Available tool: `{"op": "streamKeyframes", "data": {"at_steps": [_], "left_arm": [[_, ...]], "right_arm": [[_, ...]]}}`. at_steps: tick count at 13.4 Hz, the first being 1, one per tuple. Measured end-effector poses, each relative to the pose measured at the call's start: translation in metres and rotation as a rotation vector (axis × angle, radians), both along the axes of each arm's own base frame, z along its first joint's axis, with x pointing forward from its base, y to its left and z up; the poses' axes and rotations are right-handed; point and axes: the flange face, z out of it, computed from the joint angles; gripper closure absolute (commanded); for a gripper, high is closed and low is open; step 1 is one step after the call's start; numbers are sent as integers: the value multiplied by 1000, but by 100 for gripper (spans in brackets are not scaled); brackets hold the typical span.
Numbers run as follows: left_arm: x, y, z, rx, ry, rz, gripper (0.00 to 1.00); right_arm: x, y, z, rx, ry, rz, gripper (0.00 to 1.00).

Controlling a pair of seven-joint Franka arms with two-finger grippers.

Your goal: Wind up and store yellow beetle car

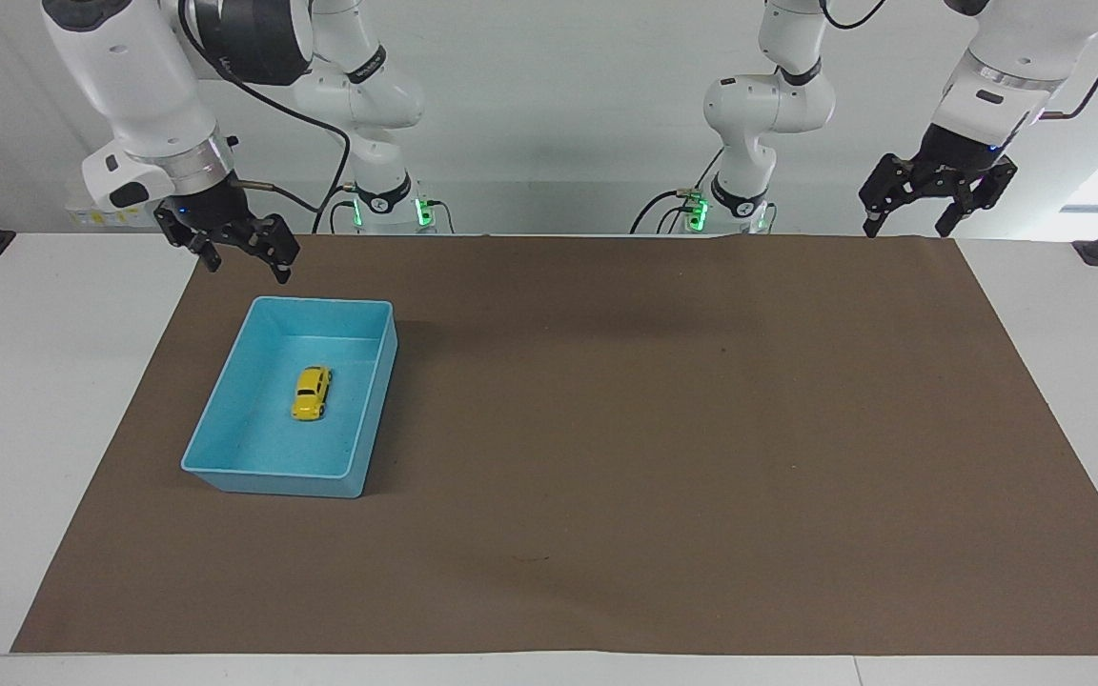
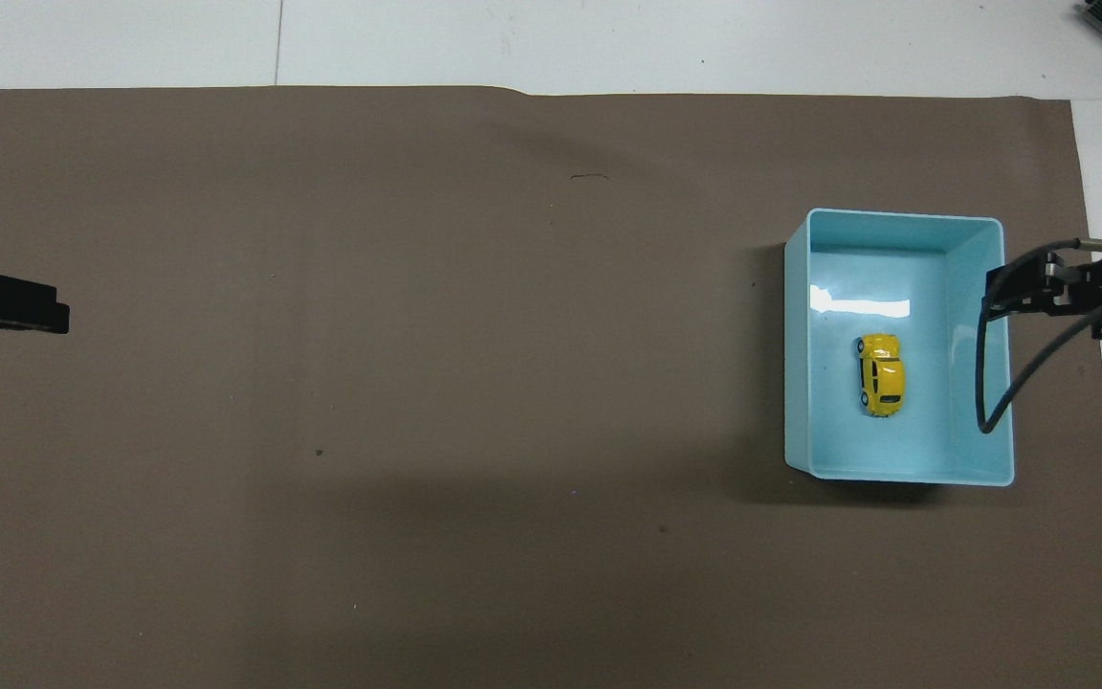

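The yellow beetle car point(image 1: 311, 393) lies on its wheels on the floor of the blue bin point(image 1: 268, 472), about in its middle. It also shows in the overhead view point(image 2: 881, 374), inside the bin point(image 2: 797, 335). My right gripper point(image 1: 246, 267) is open and empty. It hangs high in the air over the mat at the bin's rim, clear of the car; in the overhead view the right gripper point(image 2: 1024, 292) shows at the bin's edge. My left gripper point(image 1: 906, 229) is open and empty and waits over the mat's edge at the left arm's end point(image 2: 6, 306).
A brown mat point(image 1: 654, 429) covers most of the white table point(image 1: 25, 400). A black cable point(image 2: 991, 383) from the right wrist hangs over the bin's edge in the overhead view.
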Motion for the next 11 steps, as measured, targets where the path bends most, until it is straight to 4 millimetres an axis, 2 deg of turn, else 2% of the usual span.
{"op": "streamKeyframes", "data": {"at_steps": [2,11], "left_arm": [[0,0,0,0,0,0,0],[0,0,0,0,0,0,0]], "right_arm": [[0,0,5,1,-5,22,0],[0,2,2,20,1,44,0]]}}
